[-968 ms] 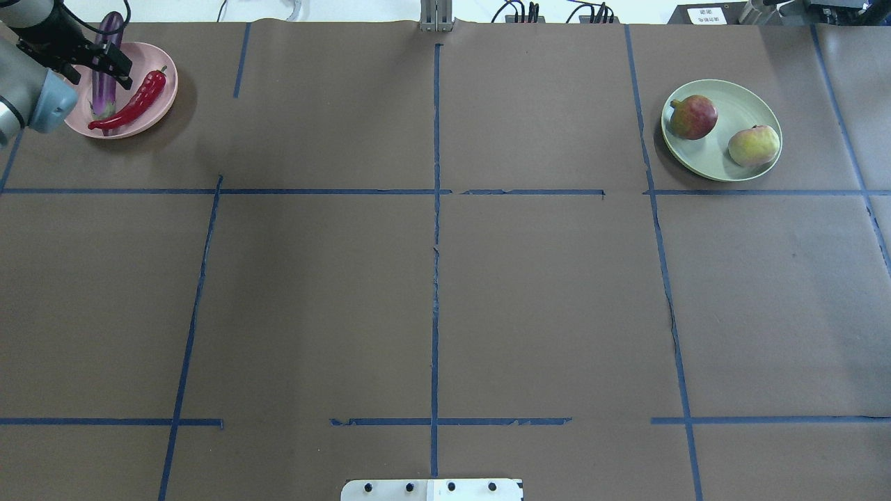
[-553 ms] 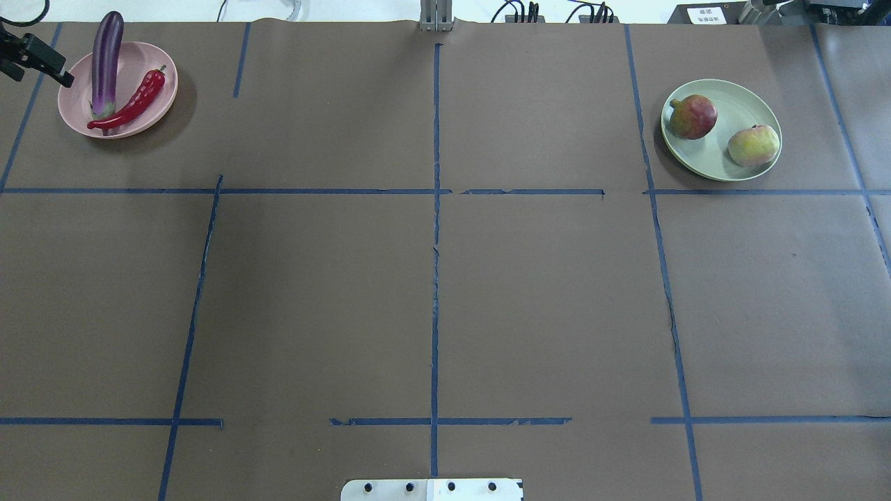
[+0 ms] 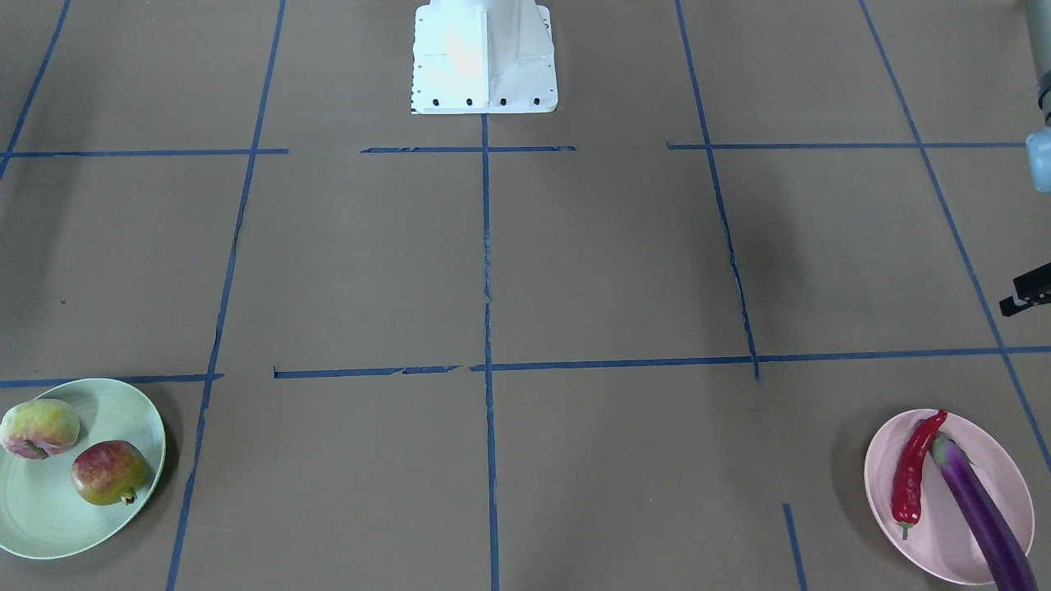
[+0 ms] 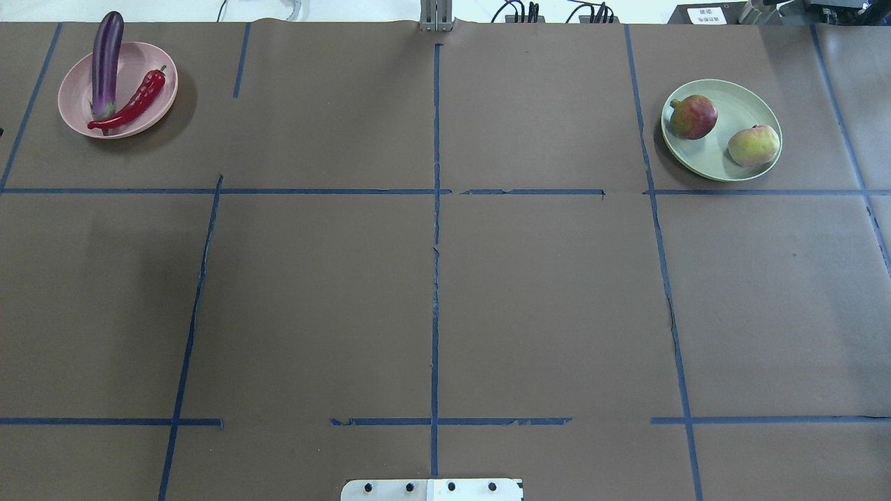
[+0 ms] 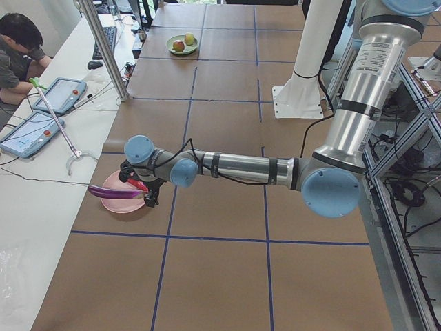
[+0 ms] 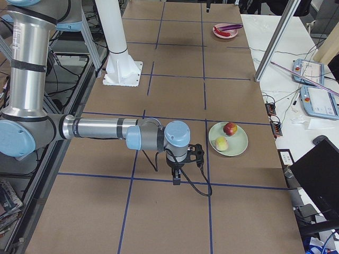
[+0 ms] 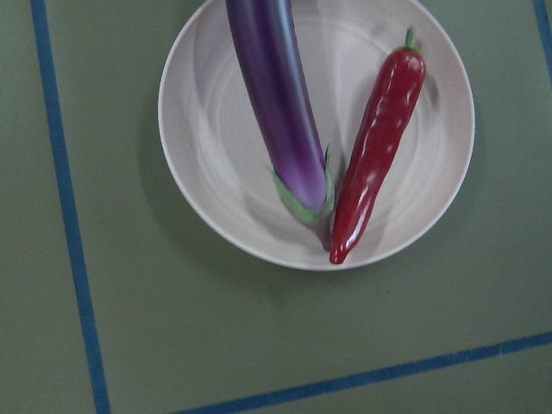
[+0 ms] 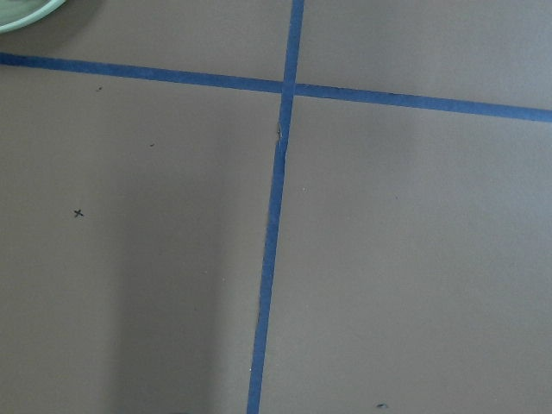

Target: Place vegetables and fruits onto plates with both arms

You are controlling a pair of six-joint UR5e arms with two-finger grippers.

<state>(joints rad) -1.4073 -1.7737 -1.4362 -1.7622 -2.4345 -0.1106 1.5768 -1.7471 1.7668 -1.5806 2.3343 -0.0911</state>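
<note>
Pink plastic first: the pale pink plate (image 4: 75, 90) sits at the table's far corner on the robot's left side. It carries the eggplant (image 4: 106, 62) and the chili pepper (image 4: 136, 101). The eggplant is long, slim and glossy deep purple, fading paler toward its cap. The cap end lies inside the plate and the rounded end sticks out past the far rim. The chili is shorter, shiny red with a lumpy skin and a small green stem. Its pointed tip touches the eggplant's cap, so the two make a narrow V.

The mint green plate (image 4: 738, 104) lies at the far corner on the other side, with the pomegranate (image 4: 692, 116) and the peach (image 4: 753, 145) on it. The two fruits sit apart. The pomegranate is round, red over yellow, with a small crown. The peach is flatter, pale green blushed pink.

The left gripper (image 5: 138, 187) hangs near the pink plate. The right gripper (image 6: 186, 165) hangs over the brown paper (image 4: 431, 278) just beside the green plate. Both pincers are wide apart.
</note>
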